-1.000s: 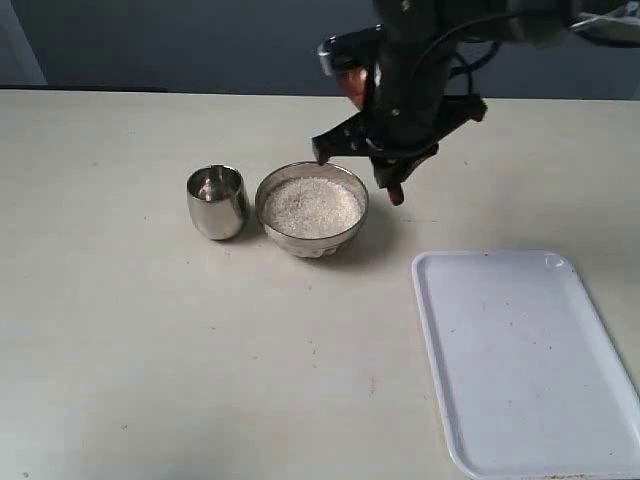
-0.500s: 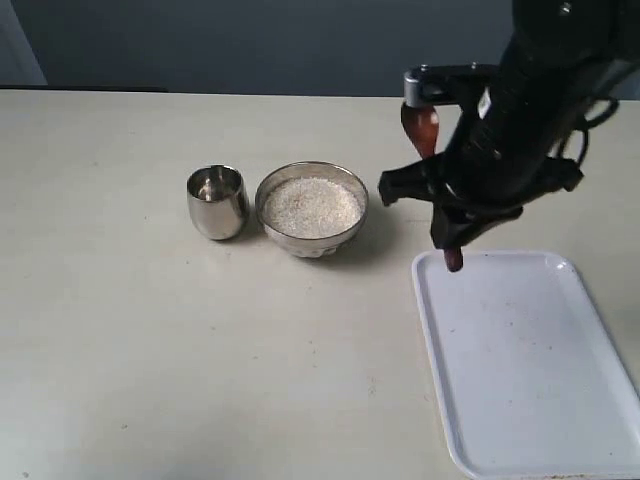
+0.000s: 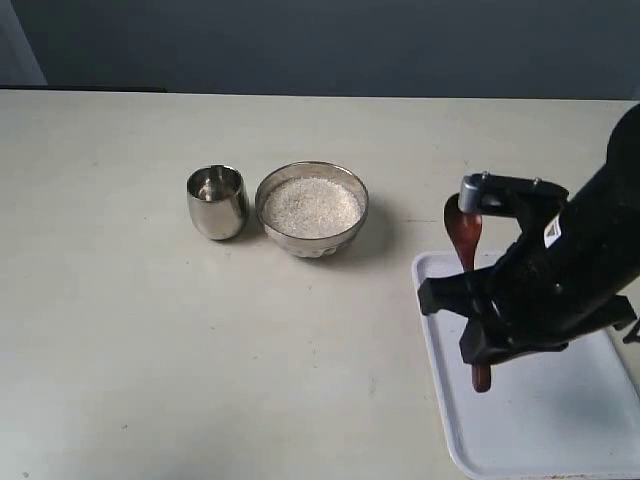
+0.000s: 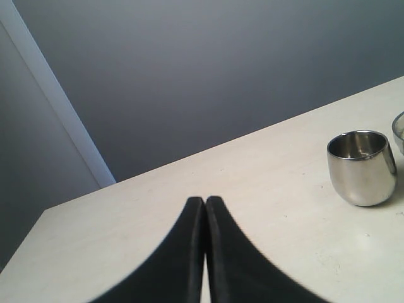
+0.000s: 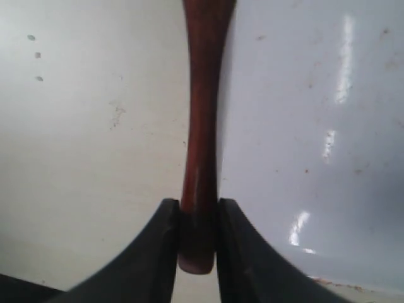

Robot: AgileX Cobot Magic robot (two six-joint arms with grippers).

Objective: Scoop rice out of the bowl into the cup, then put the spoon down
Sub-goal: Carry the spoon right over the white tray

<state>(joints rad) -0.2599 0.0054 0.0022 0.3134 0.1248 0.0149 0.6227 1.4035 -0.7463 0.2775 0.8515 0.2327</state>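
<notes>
Clamped spoon (image 3: pixel 466 235) above tray (image 3: pixel 447 440) edge

Spoon (image 5: pixel 203 113) clamped, right wrist.
Your right gripper (image 5: pixel 198 211) pinches its handle end (glossy red-brown) over the tray (image 5: pixel 303 126) edge.

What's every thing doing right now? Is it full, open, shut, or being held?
Wide shiny steel bowl: upright, filled with white rice grains.
Small shiny steel cup: upright beside the bowl, contents unclear.
Long reddish-brown wooden spoon: held over the tray.
White rectangular tray: flat on the table.
Right gripper: shut on the spoon.
Left gripper: shut, holding nothing.
</notes>
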